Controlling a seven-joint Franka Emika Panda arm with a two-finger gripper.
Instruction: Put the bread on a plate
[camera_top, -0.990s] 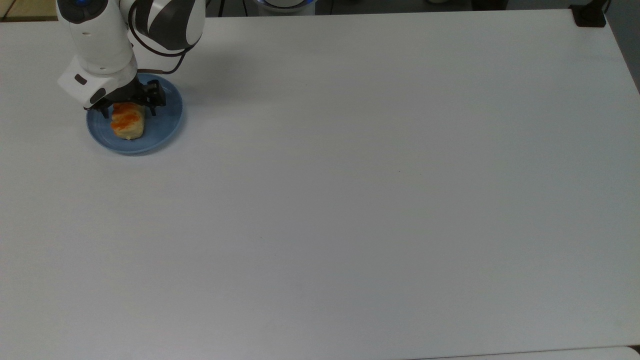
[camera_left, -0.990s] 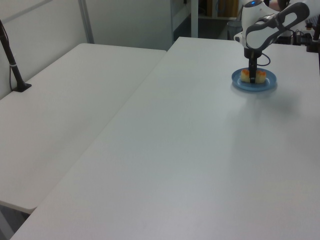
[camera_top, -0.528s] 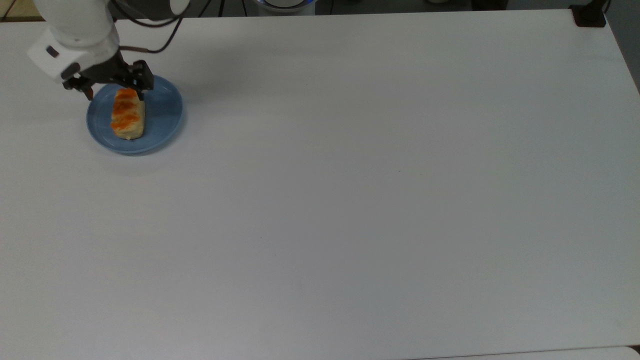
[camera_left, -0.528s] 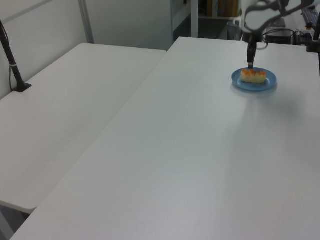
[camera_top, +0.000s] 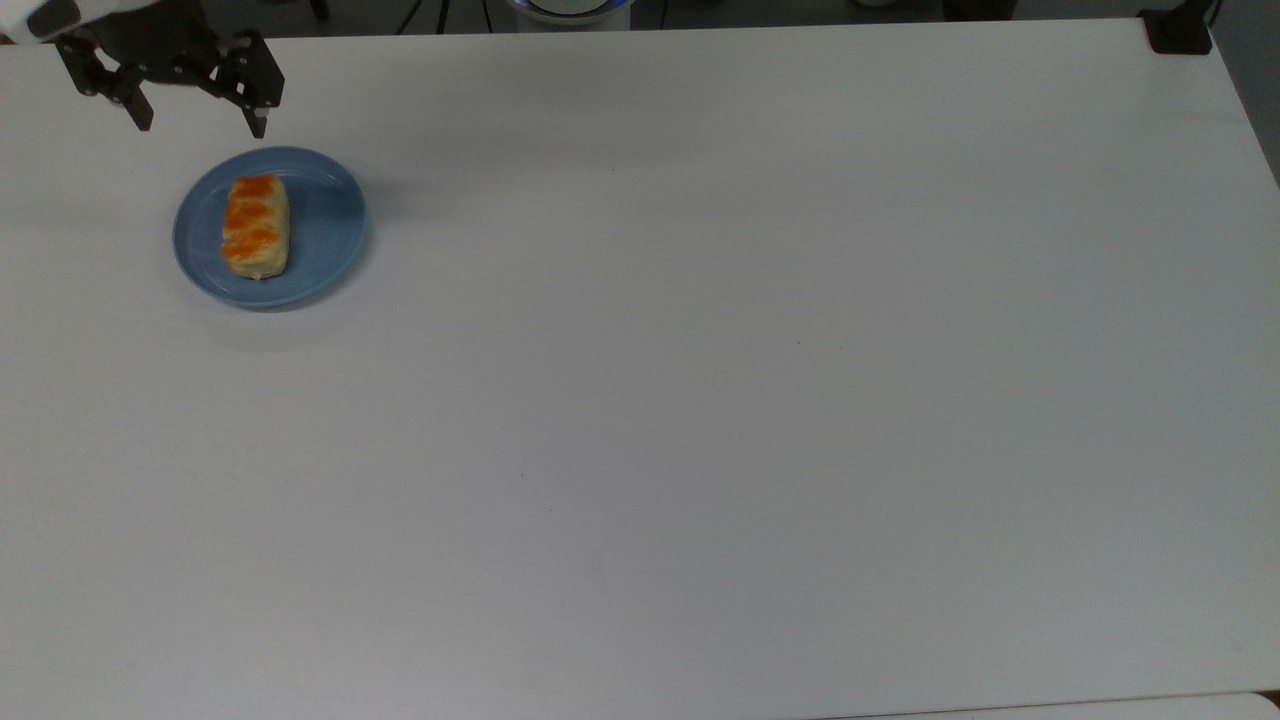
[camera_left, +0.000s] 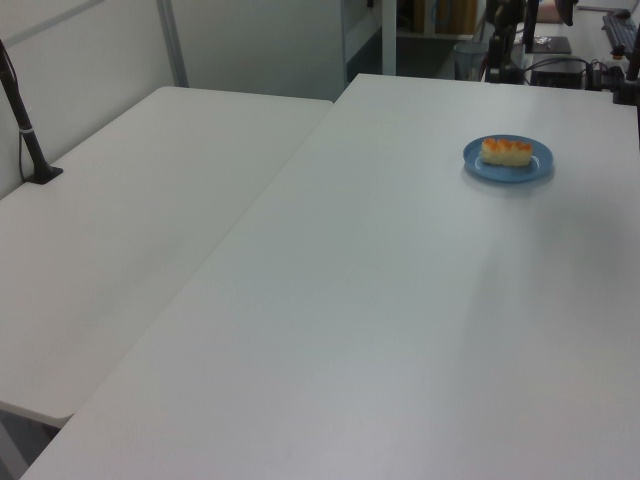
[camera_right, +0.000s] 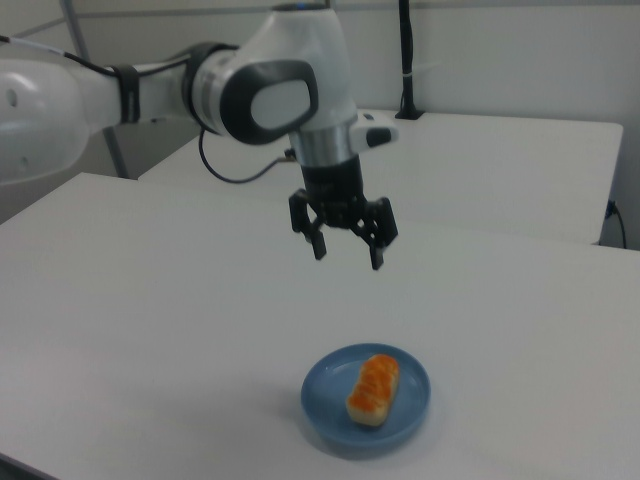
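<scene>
Bread (camera_top: 256, 227) lies lengthwise on the plate (camera_top: 325, 240) near the worktop's (camera_top: 700, 400) far-left corner in the top view; the gripper (camera_top: 198, 125), fingers spread and empty, hangs beyond it. Left view: it looks light and soft, best pinched gently across its middle. Right view: the arm reaches in, wrist pointing straight down, well above the plate.

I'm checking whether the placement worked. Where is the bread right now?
The bread lies on the blue plate, left of its centre in the top view, near the white table's upper-left corner. The gripper hangs above, jaws open, not touching it.
</scene>
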